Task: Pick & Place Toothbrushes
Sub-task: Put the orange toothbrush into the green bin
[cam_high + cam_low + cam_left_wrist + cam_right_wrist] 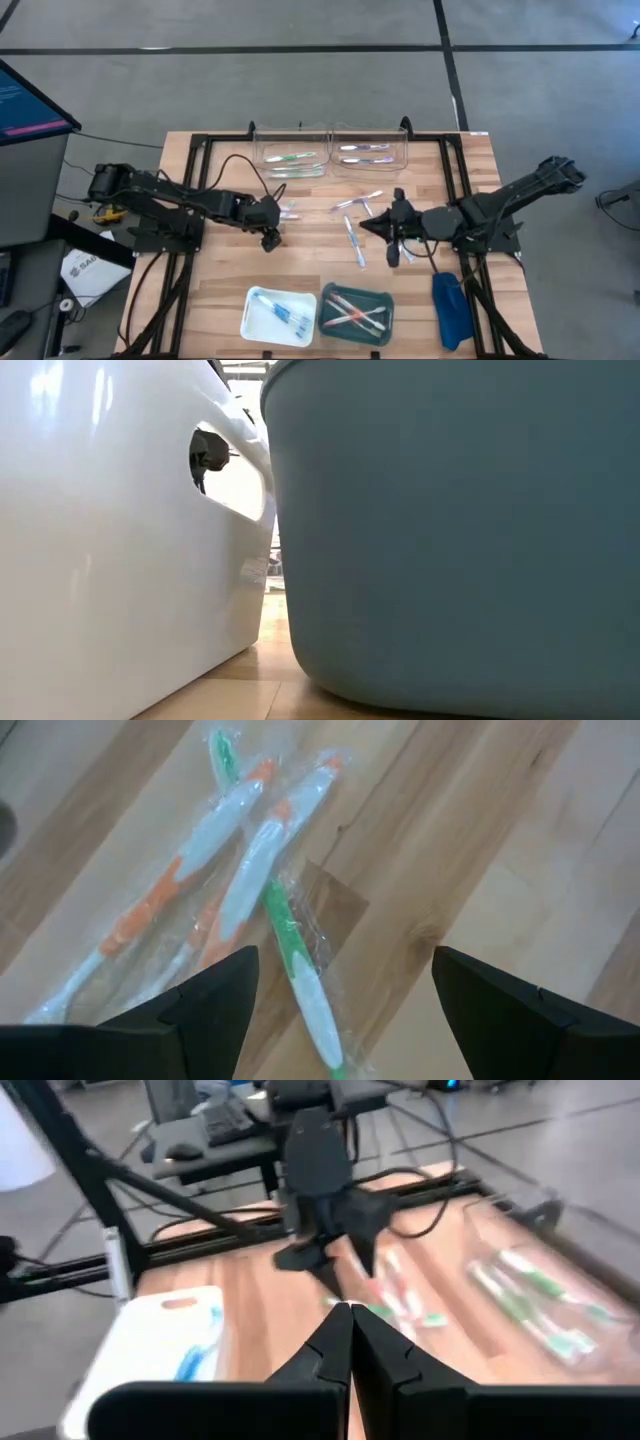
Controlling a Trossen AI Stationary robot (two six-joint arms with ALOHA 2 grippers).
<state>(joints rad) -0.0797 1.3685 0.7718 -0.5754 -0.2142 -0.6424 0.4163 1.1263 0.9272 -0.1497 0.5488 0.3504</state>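
High view: left arm reaching across table from left edge, left gripper (271, 236) low over the wood at centre-left, jaws spread, nothing between them. Left wrist view: wrapped toothbrushes (250, 870), orange-and-white and green-and-white, lying crossed on bare wood just ahead of the spread fingers (215, 1005); no contact seen.

Right arm reaching in from right edge, elbow raised, right gripper (392, 228) near table centre, jaws pressed together, holding nothing visible. Right wrist view: fingertips meeting in a point, aimed toward left gripper.

More loose toothbrushes between the two grippers, near centre. Others in two clear bins (290, 150) at far edge, in white tray (280, 316) and teal tray (356, 312) at near edge. Dark-blue oblong (450, 310) beside teal tray, near right arm base.

Low view: blocked by tray walls.
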